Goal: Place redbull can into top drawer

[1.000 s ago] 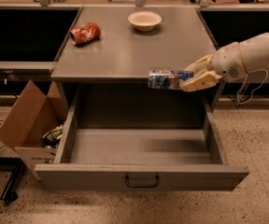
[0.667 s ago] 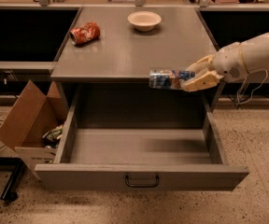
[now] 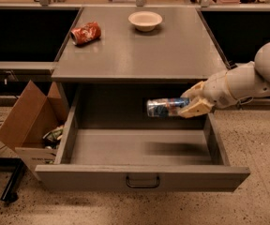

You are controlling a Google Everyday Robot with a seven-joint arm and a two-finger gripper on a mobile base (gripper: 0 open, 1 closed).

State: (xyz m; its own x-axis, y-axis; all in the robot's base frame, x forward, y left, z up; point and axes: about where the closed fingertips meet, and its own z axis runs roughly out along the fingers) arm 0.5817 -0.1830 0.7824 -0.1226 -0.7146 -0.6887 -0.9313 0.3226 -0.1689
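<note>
In the camera view, the claw (image 3: pixel 190 105) is clamped on one redbull can (image 3: pixel 164 108), holding it sideways in the air above the right half of the one open top drawer (image 3: pixel 78 177). The surface (image 3: pixel 139 55) carries one red can (image 3: pixel 86 33) and one bowl (image 3: pixel 145 20). One box (image 3: pixel 25 121) stands at the drawer's left.

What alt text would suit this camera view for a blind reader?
The robot's gripper, reaching in from the right, holds the redbull can sideways above the open top drawer. A bowl and red can sit on the tabletop.
</note>
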